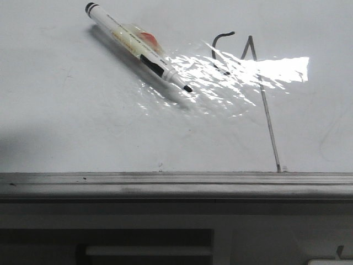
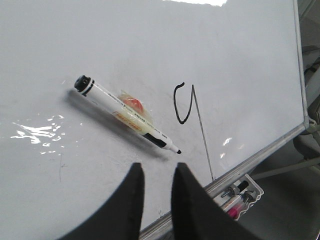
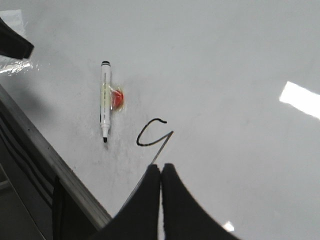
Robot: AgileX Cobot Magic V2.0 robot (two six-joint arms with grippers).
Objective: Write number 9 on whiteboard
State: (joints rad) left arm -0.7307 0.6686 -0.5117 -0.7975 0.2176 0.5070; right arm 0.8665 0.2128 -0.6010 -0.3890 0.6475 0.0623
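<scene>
On the whiteboard (image 1: 66,127) you have one uncapped marker (image 1: 138,47) lying at left, and one number 9 (image 1: 248,83) drawn to its right. Your left gripper (image 2: 156,172) hovers over the board, fingers slightly parted and empty; your right gripper (image 3: 160,172) hovers pressed together.

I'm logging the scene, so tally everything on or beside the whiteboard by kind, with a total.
Whiteboard: 1
Uncapped marker lying on the board: 1
Drawn number 9: 1
Tray of spare markers beside the rail: 1
Left pincer, slightly open: 1
Right pincer, shut and empty: 1
Small red item in a clear wrapper by the marker: 1
Total: 7
</scene>
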